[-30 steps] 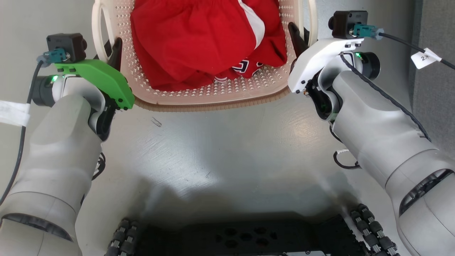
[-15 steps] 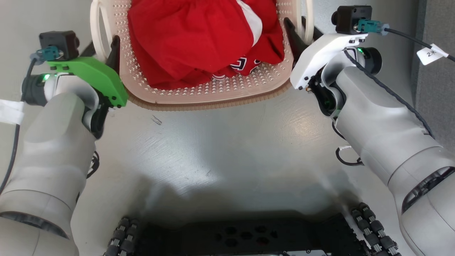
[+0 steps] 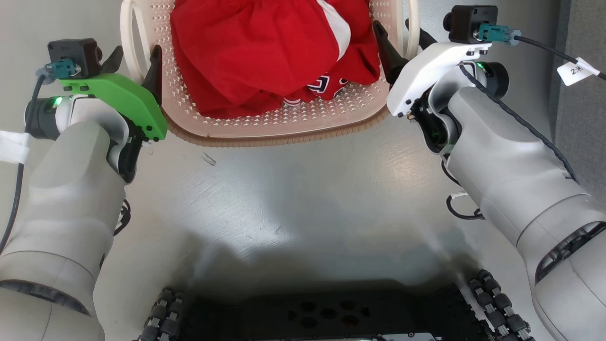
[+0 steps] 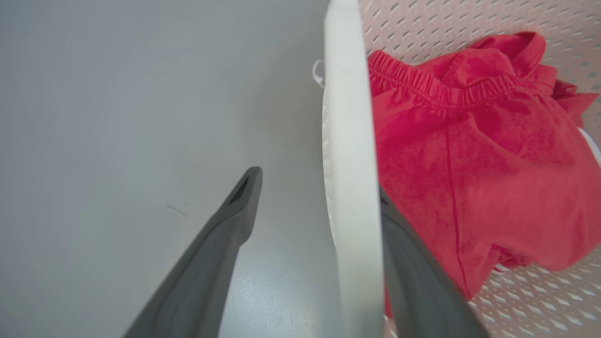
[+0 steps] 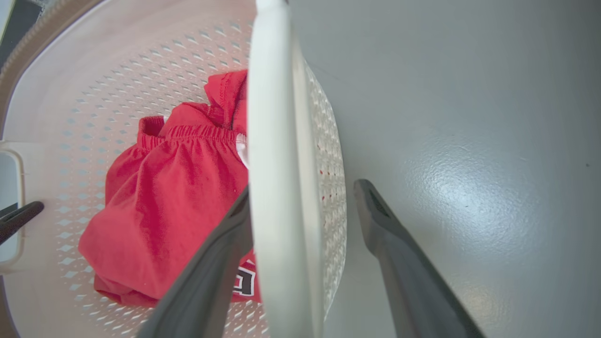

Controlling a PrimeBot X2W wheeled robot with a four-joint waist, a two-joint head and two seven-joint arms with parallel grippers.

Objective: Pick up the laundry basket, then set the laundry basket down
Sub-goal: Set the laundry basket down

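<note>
My left gripper (image 3: 135, 59) and right gripper (image 3: 401, 40), both spread, straddle the basket's (image 3: 284, 129) side handles (image 4: 350, 164); I judge it light, stiff, best lifted there.

A lab or test room is suggested rather than a home: a bare, glossy grey floor (image 3: 303, 189) is seen, marked by a scuff (image 3: 208, 161), with white tape (image 3: 12, 146) at the left and a hand-labelled cable tag (image 3: 574, 71) at the right. Home use is hinted at by the laundry basket (image 3: 284, 124) of red clothes (image 3: 255, 52).
</note>
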